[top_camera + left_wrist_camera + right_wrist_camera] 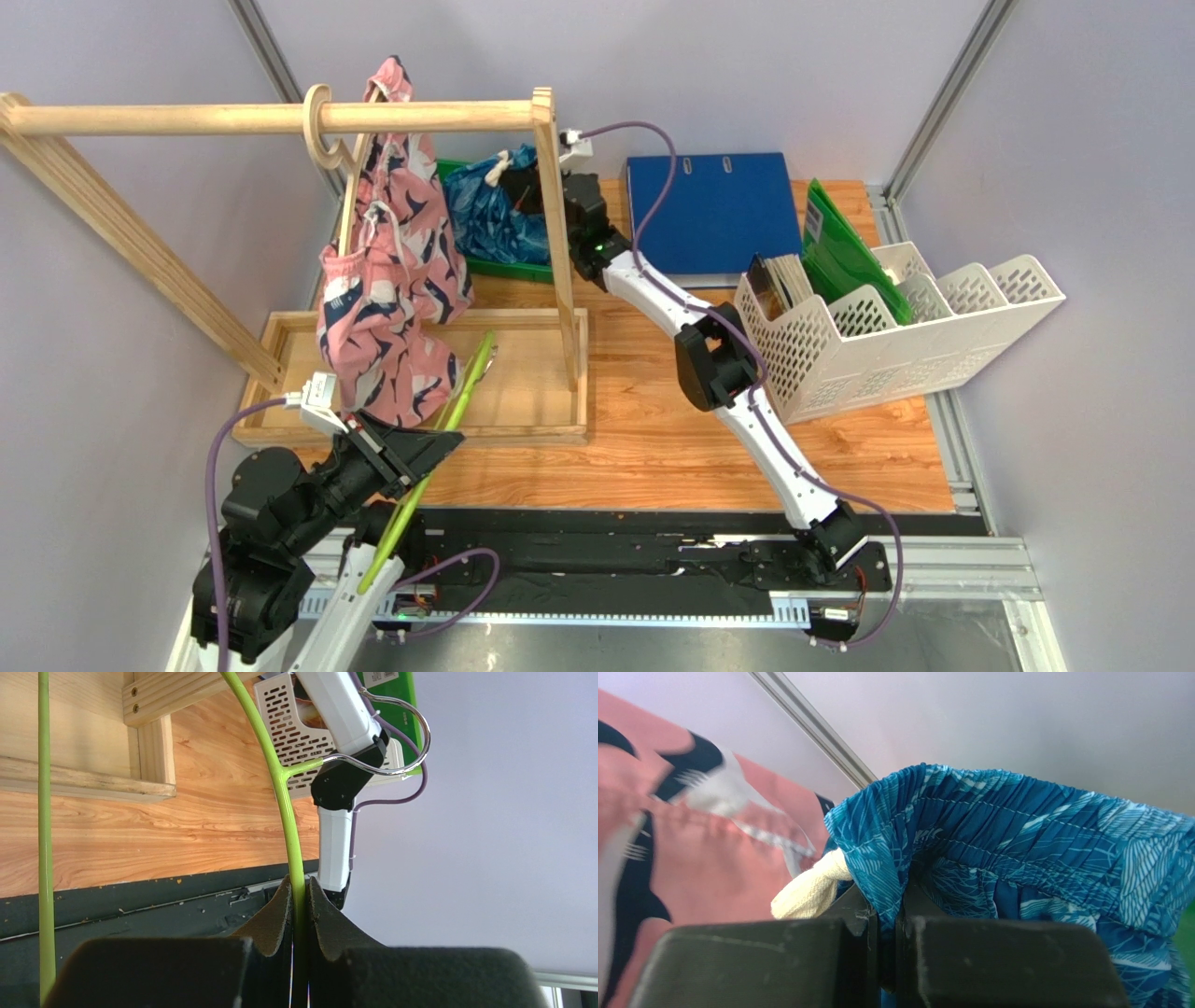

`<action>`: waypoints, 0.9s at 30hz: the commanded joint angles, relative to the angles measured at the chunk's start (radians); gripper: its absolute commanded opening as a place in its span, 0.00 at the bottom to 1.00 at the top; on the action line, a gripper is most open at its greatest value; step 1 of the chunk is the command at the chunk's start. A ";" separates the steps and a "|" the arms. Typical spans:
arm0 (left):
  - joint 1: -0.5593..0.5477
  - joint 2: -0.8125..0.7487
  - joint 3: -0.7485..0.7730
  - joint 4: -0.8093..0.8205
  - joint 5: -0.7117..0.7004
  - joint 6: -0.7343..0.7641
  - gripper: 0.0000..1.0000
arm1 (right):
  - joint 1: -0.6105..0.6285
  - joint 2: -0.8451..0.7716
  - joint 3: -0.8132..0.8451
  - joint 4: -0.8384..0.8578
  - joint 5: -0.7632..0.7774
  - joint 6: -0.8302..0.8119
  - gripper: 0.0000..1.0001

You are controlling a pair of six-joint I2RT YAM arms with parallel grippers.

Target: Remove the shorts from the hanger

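The pink shorts with dark-blue and white shapes hang from a wooden hanger on the rack's rod. The blue-teal shorts lie bunched behind the rack's right post. My right gripper is shut on their gathered waistband, beside a white drawstring; the pink shorts show just to the left. My left gripper is shut on a bare green hanger at the near left. The hanger's thin green wire runs up out of the left gripper to a metal hook.
A wooden clothes rack with a tray base fills the left half. A green bin sits behind it. A blue binder, a green folder and a white file rack stand at the right.
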 commanded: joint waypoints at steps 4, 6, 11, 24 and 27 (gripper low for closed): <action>0.005 -0.003 0.016 0.040 0.016 0.026 0.00 | 0.009 0.005 -0.022 -0.093 0.202 0.006 0.00; 0.005 -0.003 0.016 0.043 0.019 0.028 0.00 | 0.000 0.005 -0.043 -0.137 0.186 0.038 0.00; 0.005 -0.003 0.017 0.055 0.035 0.020 0.00 | -0.025 0.005 -0.085 -0.214 0.092 0.153 0.00; 0.006 0.006 0.088 0.060 0.067 -0.012 0.00 | -0.040 -0.177 -0.089 -0.484 -0.103 0.211 0.53; 0.005 0.004 0.115 0.052 0.065 -0.020 0.00 | -0.039 -0.259 -0.134 -0.581 -0.138 0.219 0.60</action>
